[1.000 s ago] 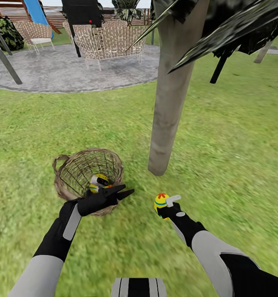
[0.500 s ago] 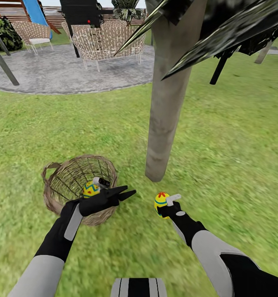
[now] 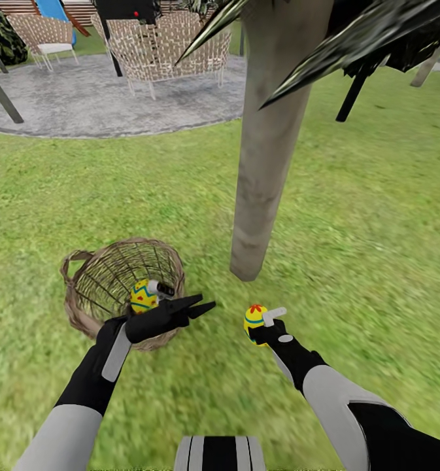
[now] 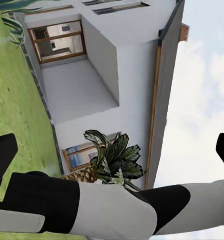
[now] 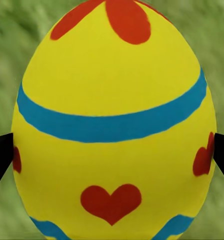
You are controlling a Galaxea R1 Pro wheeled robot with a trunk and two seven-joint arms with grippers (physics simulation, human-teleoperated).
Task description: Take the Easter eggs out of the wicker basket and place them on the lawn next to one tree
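Right gripper (image 3: 262, 322) pinches one Easter egg (image 3: 253, 320) over the lawn (image 3: 370, 216), near the foot of the tree trunk (image 3: 262, 163).

Open grass lies all round the trunk; the stone patio (image 3: 89, 98) edge is well beyond. The wicker basket (image 3: 118, 288) stands on the grass beside the trunk, a second egg (image 3: 141, 296) inside. The left gripper (image 3: 197, 306) hovers over the basket's near rim, fingers wide open, holding nothing.
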